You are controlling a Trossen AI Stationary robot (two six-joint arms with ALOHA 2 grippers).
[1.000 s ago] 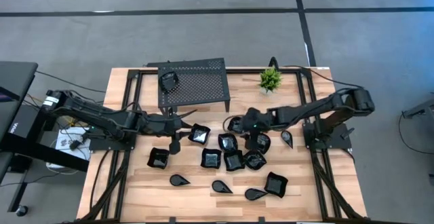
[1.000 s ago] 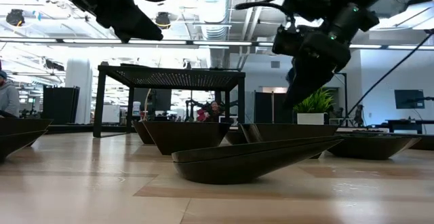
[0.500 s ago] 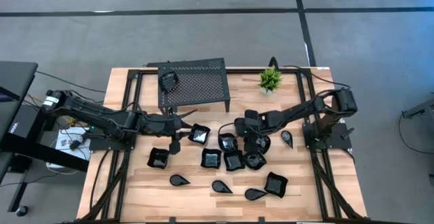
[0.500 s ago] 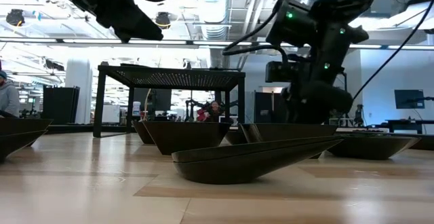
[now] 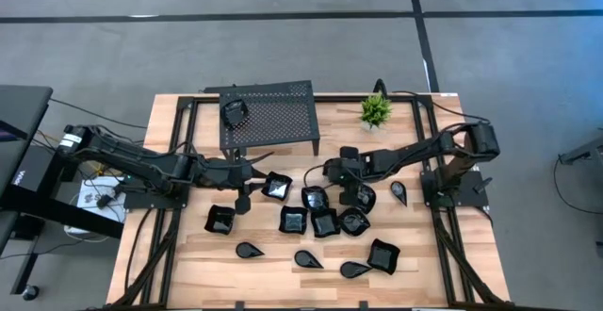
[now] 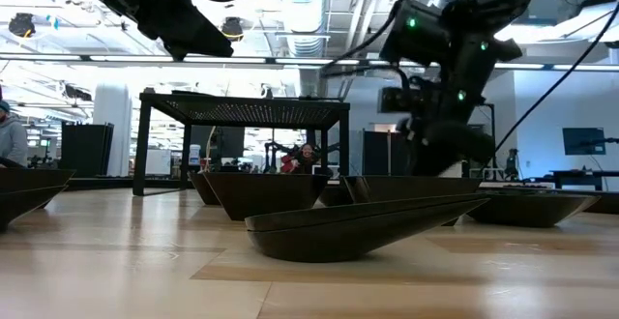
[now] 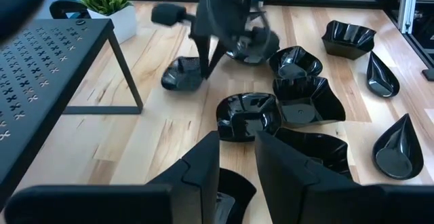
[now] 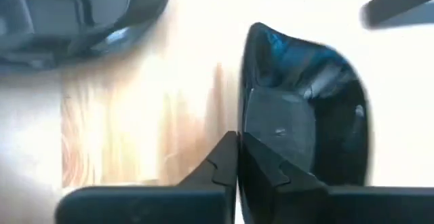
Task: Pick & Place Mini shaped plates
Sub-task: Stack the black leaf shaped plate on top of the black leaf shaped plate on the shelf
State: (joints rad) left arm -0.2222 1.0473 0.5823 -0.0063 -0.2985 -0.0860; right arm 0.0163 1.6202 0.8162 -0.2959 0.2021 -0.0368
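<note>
Several glossy black mini shaped plates lie on the wooden table, square, roundish and teardrop-shaped. My right gripper reaches in from the right and is shut on a roundish plate at the far side of the cluster. That plate rests on the table. My left gripper hovers open above the table's left half, well clear of the wood. A dark plate shows below it through the gap between its fingers. My right gripper pinches the roundish plate's rim, with one finger outside the plate and one finger over its hollow. The fingers come from above, pointing down. The plate's underside is on the table.
A black perforated stand with a dark object on top occupies the far left-middle. A small green potted plant stands at the far right. Teardrop plates lie near the front edge. A person is far behind the table.
My right gripper has come down and moved toward the table's left edge, onto the roundish plate at the far side of the cluster. The plates lie where they were.
</note>
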